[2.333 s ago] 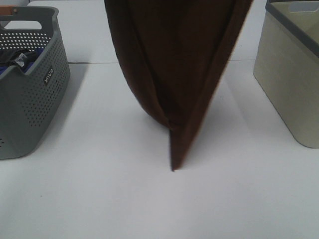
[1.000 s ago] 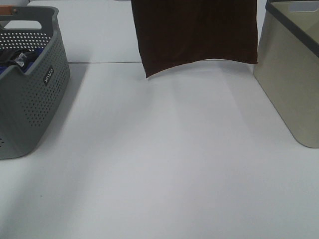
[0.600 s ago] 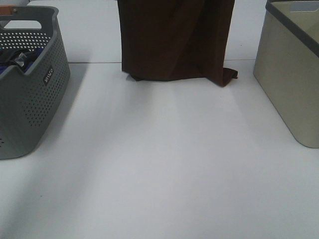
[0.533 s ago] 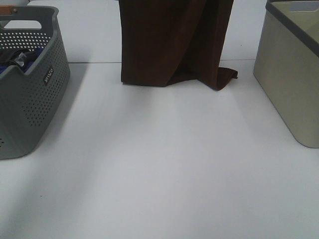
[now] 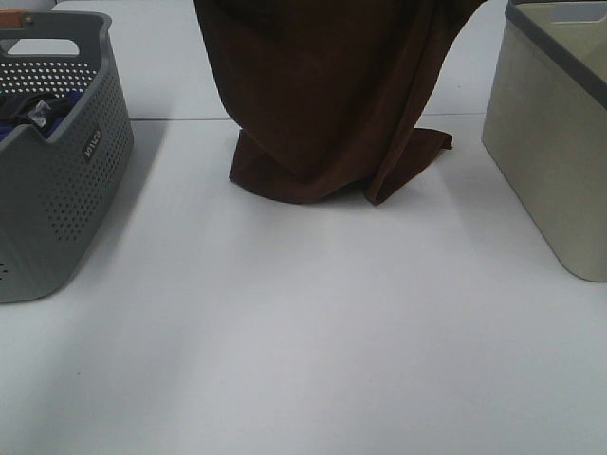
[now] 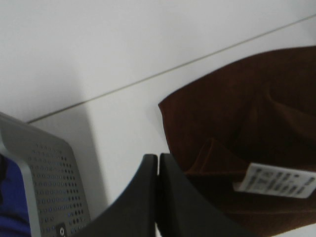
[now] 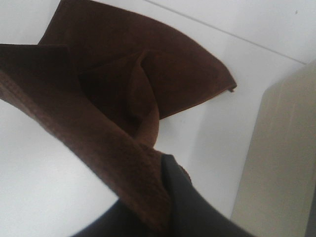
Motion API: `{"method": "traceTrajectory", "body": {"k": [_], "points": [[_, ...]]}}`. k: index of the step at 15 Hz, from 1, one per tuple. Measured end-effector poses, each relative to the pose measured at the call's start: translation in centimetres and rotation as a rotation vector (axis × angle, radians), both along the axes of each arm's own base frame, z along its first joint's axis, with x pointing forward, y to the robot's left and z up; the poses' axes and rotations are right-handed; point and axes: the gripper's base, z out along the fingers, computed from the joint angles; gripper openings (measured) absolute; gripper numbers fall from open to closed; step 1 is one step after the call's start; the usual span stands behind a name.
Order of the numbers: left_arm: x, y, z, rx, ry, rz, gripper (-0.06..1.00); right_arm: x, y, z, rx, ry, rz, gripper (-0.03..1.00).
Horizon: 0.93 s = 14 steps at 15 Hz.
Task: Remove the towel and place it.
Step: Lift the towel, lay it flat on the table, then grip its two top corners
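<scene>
While the towel (image 5: 322,104) hangs from above the exterior view's top edge, its lower end is already bunched on the white table (image 5: 303,360); reads as the placing step, removal looks done. It sits between the grey perforated laundry basket (image 5: 57,171) and the beige bin (image 5: 550,142), touching neither.

Right gripper (image 7: 170,173): clamped on the towel's hem, cloth draped over the finger. Left gripper (image 6: 158,163): jaws pressed flat together; towel and its white tag (image 6: 274,182) are just beside it, but I can't confirm any cloth is pinched between the jaws.

Orientation: long axis roughly vertical, from the grip down to the table; held edge spread wide at the top, narrowing into folds below; one free corner lies flat on the table pointing toward the beige bin; tag corner is up near the left gripper, not on the table.

Next move, my call: carry the held edge across over clear table while lowering so the cloth lays out instead of stacking on the heap; open only once the hem is down. Risk: a straight drop leaves a crumpled pile.
</scene>
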Motion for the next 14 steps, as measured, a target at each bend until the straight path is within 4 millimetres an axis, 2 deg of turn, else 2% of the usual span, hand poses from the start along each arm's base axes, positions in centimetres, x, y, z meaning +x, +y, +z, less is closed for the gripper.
{"method": "traceTrajectory", "body": {"k": [3,7,9,10,12,14], "points": [[-0.3,0.0,-0.1,-0.003,0.033,0.002,0.00,-0.1,0.3,-0.4,0.026,0.026,0.007,0.00],[-1.5,-0.1,0.2,-0.064,0.087,-0.020,0.00,-0.9,0.6,-4.0,0.037,0.177,0.013,0.00],[-3.0,0.6,-0.9,-0.034,0.166,-0.018,0.00,-2.1,0.3,-6.0,0.025,0.261,0.011,0.00],[-3.6,0.8,-1.4,-0.029,0.196,-0.018,0.00,-2.6,0.2,-6.1,0.034,0.275,0.012,0.00],[-6.3,1.1,-2.9,-0.018,0.308,-0.033,0.00,-5.1,-0.1,-7.0,0.085,0.361,0.015,0.00],[-10.0,0.9,-5.1,0.040,0.414,-0.072,0.00,-8.0,-0.8,-8.7,0.108,0.462,0.014,0.00]]}}
